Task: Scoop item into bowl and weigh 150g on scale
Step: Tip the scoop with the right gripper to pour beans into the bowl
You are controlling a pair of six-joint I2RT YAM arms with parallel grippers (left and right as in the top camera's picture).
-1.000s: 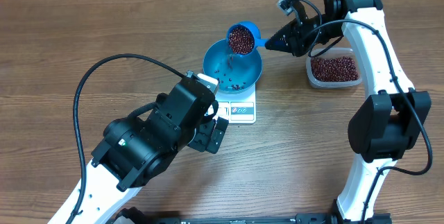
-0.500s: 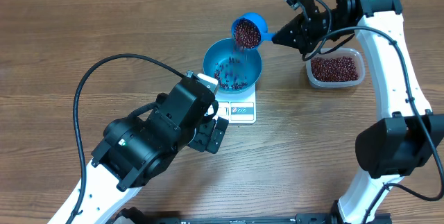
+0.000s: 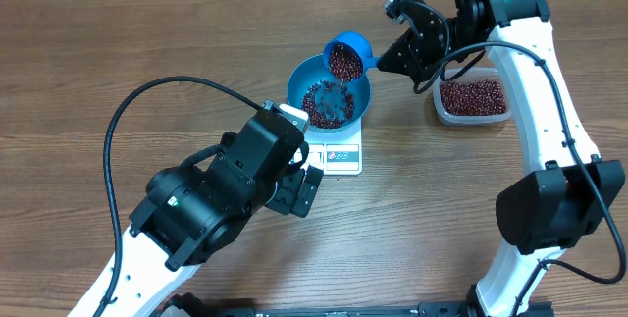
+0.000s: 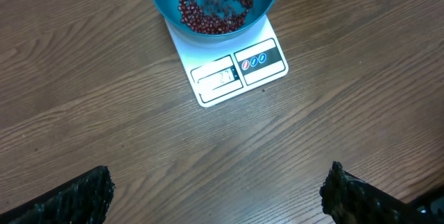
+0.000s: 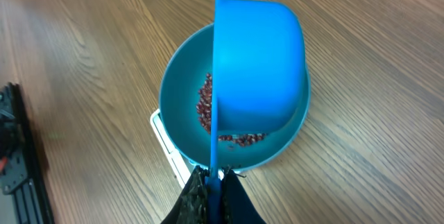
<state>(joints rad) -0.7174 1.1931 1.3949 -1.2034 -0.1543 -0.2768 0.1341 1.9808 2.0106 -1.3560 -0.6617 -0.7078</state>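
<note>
The bright-blue bowl [image 3: 295,83] stands on the white scale [image 3: 340,156], and a layer of red-brown beans [image 3: 326,104] lies in its bottom. My right gripper [image 3: 381,61] is shut on the handle of a small blue scoop [image 3: 346,58]. The scoop is tipped over the bowl's far rim and still has beans in it. In the right wrist view the scoop [image 5: 260,78] is turned on its side above the bowl [image 5: 170,92], with beans [image 5: 206,109] below it. My left gripper [image 4: 215,200] hangs open over bare table near the scale [image 4: 239,71], holding nothing.
A clear plastic tub [image 3: 473,98] of beans sits right of the bowl, under the right arm. The bulky left arm [image 3: 211,199] lies over the table's front left, its cable looping out to the left. The scale's display faces the front edge.
The scoop has risen a little over the bowl and tipped further. Beans have poured out, so the heap in the bowl has grown. The left arm has stayed still.
</note>
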